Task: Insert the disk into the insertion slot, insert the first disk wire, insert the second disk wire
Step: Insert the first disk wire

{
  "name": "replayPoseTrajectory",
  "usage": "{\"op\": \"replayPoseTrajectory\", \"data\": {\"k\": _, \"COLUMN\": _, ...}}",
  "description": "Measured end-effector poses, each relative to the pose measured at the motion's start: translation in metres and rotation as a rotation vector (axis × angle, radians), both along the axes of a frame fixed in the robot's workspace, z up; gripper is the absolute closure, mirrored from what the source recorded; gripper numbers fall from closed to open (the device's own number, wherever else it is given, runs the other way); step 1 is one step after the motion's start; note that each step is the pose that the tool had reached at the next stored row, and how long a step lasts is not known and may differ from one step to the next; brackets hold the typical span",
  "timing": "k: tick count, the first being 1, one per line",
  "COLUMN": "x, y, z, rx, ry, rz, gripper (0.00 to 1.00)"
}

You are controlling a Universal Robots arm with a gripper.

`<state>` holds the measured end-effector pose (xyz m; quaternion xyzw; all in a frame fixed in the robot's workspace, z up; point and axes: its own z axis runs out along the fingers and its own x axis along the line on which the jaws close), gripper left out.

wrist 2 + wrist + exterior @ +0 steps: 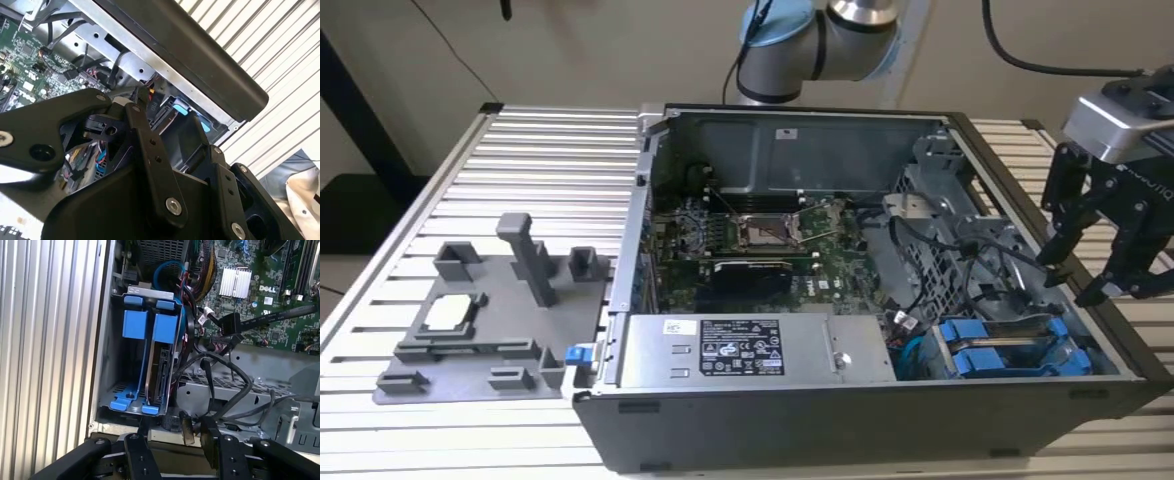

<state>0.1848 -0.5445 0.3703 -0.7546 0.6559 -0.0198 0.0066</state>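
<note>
My black gripper (1075, 280) hangs open and empty over the right wall of the open computer case (640, 250), above the grey drive cage (111, 350) at its front corner. In that cage two blue carrier frames (1001, 350) stand side by side. The disk (161, 365) shows its metal edge under one blue tab, seated in the insertion slot. The other blue frame (135, 324) stands beside it. Black wires (220, 365) with a black plug (231, 322) lie loose just past the cage. In the first wrist view both fingers (210, 437) stand apart short of the cage.
The case lies on a slatted metal table (534, 150). A grey fixture plate (480, 320) with posts sits at the exterior view's left. The motherboard (761, 240) fills the case's middle, and a boxed power supply (734, 350) sits at its front. More cables cross beside the cage.
</note>
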Motion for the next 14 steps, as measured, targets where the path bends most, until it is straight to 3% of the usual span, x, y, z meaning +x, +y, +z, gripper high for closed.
{"op": "replayPoseTrajectory", "data": {"k": 14, "x": 0.0001, "y": 0.0002, "z": -0.001, "rx": -0.002, "ry": 0.0006, "rz": 0.0, "gripper": 0.5}}
